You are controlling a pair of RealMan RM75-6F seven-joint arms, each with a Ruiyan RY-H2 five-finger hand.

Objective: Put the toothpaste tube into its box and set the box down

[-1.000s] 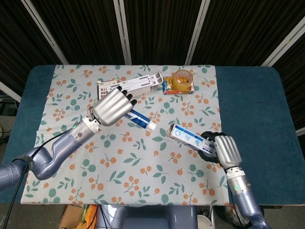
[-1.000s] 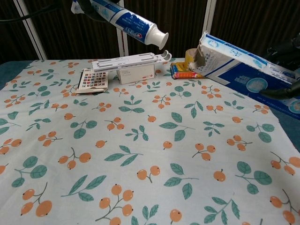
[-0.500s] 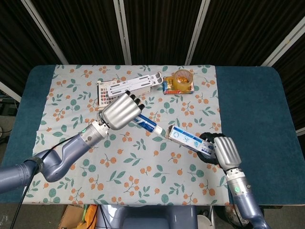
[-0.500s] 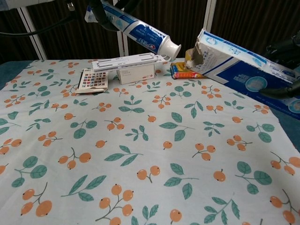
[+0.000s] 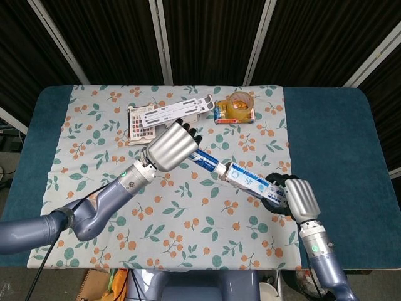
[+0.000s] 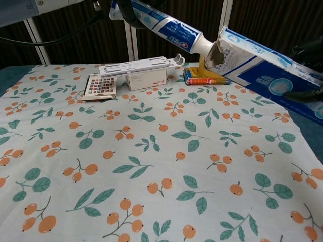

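The tube [image 6: 166,26] is hanging in the air near the middle of the head view, its white cap just reaching the open mouth of the box [image 6: 262,68]; in the chest view, at the top centre, the cap is touching the torn flap but the body is still outside. So the task is sitting at the start of insertion: both things are lifted and lined up, while sliding the tube in and setting the box down are still to come.

The tube is looking white and blue with a red mark near the cap, slanting down toward the right. The box is showing blue and white, long and tilted, its open end pointing upper left.

The left robot hand [image 5: 172,145] is clamping the tube's tail, its fingers wrapping over it. The right robot hand [image 5: 294,197], in the lower right of the head view, is gripping the box's far end.

Below them, the flowered cloth [image 5: 188,219] is covering the blue worktop [image 5: 338,144].
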